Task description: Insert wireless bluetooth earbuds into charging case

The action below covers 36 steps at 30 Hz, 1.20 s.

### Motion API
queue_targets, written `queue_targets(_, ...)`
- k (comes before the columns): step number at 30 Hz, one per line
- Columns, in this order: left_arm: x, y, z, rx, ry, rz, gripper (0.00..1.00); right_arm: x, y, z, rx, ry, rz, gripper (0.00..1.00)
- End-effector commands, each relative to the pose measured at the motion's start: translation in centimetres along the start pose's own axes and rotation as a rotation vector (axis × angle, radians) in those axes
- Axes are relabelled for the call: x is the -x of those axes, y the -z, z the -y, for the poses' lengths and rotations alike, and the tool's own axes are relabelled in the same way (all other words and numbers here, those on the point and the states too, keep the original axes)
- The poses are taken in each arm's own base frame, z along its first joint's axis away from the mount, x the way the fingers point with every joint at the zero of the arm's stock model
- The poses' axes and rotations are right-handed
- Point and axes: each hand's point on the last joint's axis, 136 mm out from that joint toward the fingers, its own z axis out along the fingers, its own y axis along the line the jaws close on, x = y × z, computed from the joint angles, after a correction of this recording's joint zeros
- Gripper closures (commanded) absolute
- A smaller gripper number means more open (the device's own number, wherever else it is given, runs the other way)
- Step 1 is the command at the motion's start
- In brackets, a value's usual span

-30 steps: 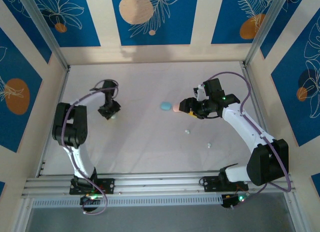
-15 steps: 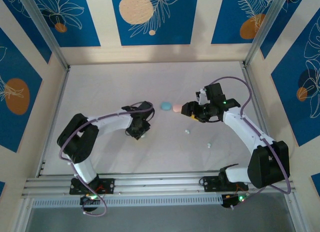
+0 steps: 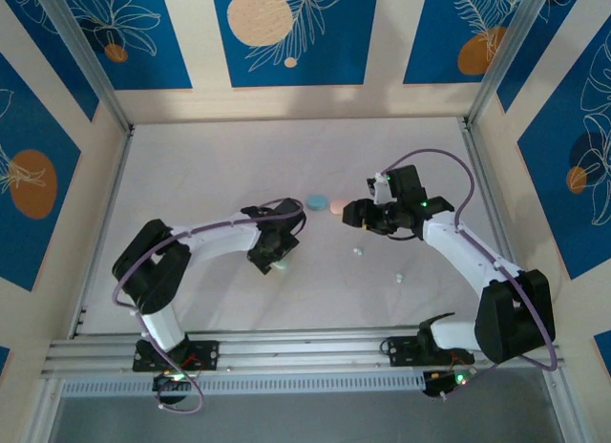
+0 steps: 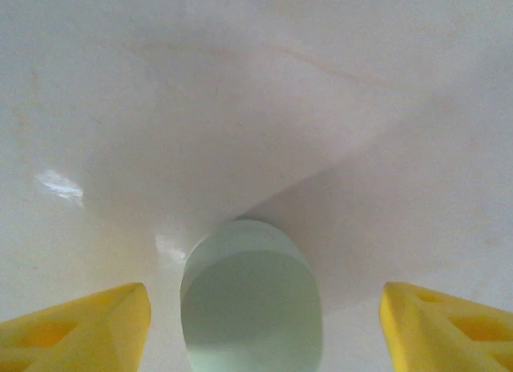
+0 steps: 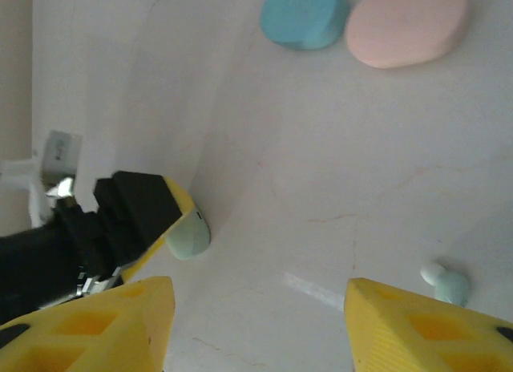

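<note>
At left gripper point(image 4: 267, 328) (spread): mint case point(image 4: 252, 304)

- Near the centre of my top view, the left case point(image 3: 316, 201) and the right case point(image 3: 337, 207) lie side by side, touching or nearly so.
- My right gripper point(image 3: 355, 212) sits just right of that pair.
- A third case point(image 3: 280, 267) lies lower left of them, between my left gripper's point(image 3: 274, 259) spread fingers.
- Lower right lie the nearer earbud point(image 3: 357, 252) and, well apart, the farther earbud point(image 3: 399, 276).
</note>
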Motion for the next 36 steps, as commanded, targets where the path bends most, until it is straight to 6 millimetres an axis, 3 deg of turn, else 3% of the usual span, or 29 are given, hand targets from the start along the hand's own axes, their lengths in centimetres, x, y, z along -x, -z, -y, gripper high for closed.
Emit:
queue_targets(1,3.0,4.5,-0.1,-0.057,-0.033,0.148,0.21,-0.2,-1.4,-1.6,0.021,0.185,0.028,0.42)
queue_targets(5,6.9,8.3,-2.4,-0.116,-0.112,0.364,0.17,-2.0,-4.3,-3.8,0.025,0.428,0.033,0.41)
queue_targets(11,11.0,13.4,-4.5,-0.458,-0.240,0.649,0.13,-5.5,-8.7,-6.8,0.054,0.776,0.043,0.37)
queue_targets(16,13.6,16.2,-8.0,-0.513,-0.256,0.753,0.11,-8.2,-12.3,-6.9,0.054,0.881,-0.009,0.35)
queue_targets(23,13.5,15.5,-7.8,-0.481,-0.385,0.651,0.08,-9.9,-15.5,-7.3,0.098,0.954,-0.046,0.34)
queue_targets(29,13.7,14.8,-6.6,-0.464,-0.419,0.612,0.07,-10.5,-16.2,-7.9,0.125,0.990,-0.057,0.33)
queue_targets(36,13.8,14.1,-5.9,-0.451,-0.439,0.580,0.07,-10.6,-18.2,-7.2,0.092,1.034,-0.082,0.36)
